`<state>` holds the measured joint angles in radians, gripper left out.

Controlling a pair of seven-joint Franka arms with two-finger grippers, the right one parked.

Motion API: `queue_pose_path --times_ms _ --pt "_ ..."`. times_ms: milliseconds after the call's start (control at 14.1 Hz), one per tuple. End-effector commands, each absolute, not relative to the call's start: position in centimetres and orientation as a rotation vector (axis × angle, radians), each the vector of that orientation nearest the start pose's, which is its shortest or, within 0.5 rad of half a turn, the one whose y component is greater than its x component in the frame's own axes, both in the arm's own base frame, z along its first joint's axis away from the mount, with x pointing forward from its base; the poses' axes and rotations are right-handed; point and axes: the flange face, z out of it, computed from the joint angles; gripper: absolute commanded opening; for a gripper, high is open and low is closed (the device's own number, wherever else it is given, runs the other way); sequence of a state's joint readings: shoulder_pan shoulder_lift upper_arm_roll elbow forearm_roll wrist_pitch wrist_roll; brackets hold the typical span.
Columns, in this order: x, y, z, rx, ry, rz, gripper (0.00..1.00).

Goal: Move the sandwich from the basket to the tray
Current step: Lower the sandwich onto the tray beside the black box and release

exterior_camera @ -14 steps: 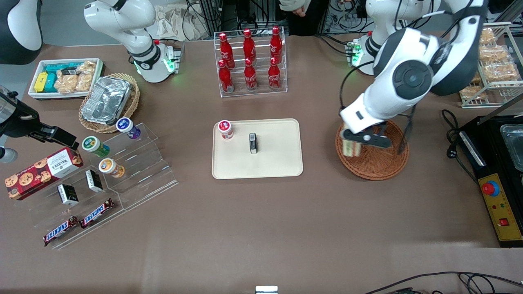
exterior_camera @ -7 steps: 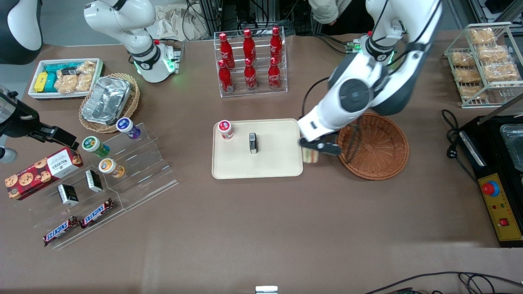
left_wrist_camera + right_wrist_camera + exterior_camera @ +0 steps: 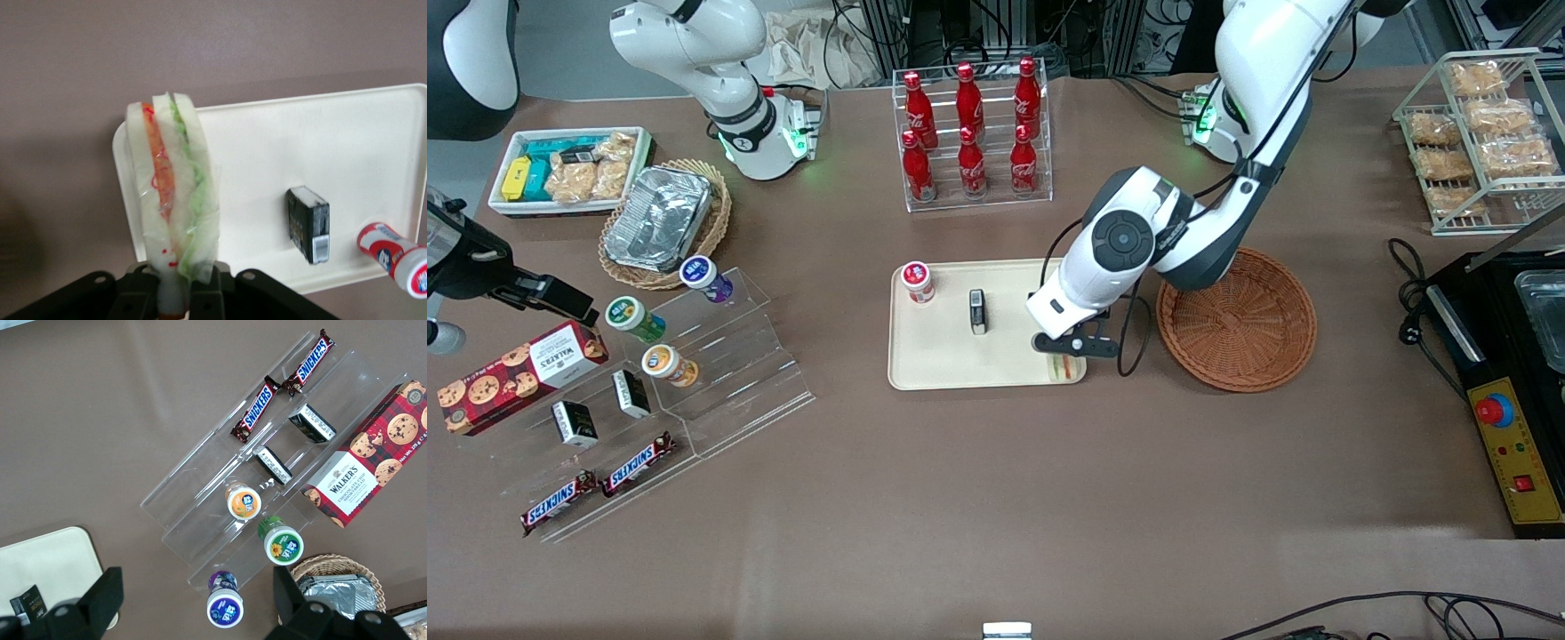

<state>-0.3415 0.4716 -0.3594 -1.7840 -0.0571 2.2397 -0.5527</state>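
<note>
The left arm's gripper (image 3: 1064, 356) holds the triangular white-bread sandwich (image 3: 1061, 367) over the flat cream rectangular plastic tray (image 3: 1014, 369), at the corner nearest the front camera. The round reddish-brown wicker basket (image 3: 1236, 320) sits beside the tray, toward the working arm's end of the surface (image 3: 996, 498).

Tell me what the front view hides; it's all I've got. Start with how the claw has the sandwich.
Observer: The claw is shut on the sandwich, pinching it at one end; the filling edge faces the wrist camera.
Operator: Say what is under it.
Observer: The wrist view shows the sandwich above a rounded corner of the tray, partly over bare table.
Operator: Name what else sits on that tray.
Observer: A small black box stands well clear of the sandwich, and a red-capped bottle stands at the tray's edge.
Operator: Check the basket.
Observer: The basket shows only in your view; it holds nothing.
</note>
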Motion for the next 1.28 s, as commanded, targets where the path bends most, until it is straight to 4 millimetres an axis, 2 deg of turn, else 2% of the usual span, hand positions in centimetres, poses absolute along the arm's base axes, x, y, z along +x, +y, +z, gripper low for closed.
queue_pose_path --times_ms 0,283,354,425,567,638,709,850,921,992,1063,1205 --pt "51.2 -41.6 29.4 -3.299 0.084 0.173 0.00" --pt "49.6 -40.9 26.7 -3.257 0.073 0.249 0.02" --pt "49.3 -40.7 26.5 -3.249 0.061 0.257 0.45" --pt "49.3 -40.7 26.6 -3.249 0.064 0.253 0.99" --pt "49.7 -40.2 26.9 -3.248 0.050 0.244 0.99" --pt "50.0 -39.9 27.9 -3.250 0.050 0.223 0.99" --pt "50.2 -39.6 29.3 -3.253 0.047 0.195 0.99" --pt "51.5 -37.2 32.0 -3.217 0.003 0.188 0.99" --pt "51.6 -36.4 34.0 -3.208 -0.001 0.173 0.99" --pt "52.0 -35.1 35.9 -3.197 -0.027 0.153 0.99" --pt "52.8 -32.7 38.0 -3.178 -0.061 0.137 0.99" --pt "53.3 -28.6 41.6 -3.156 0.018 0.162 0.99"
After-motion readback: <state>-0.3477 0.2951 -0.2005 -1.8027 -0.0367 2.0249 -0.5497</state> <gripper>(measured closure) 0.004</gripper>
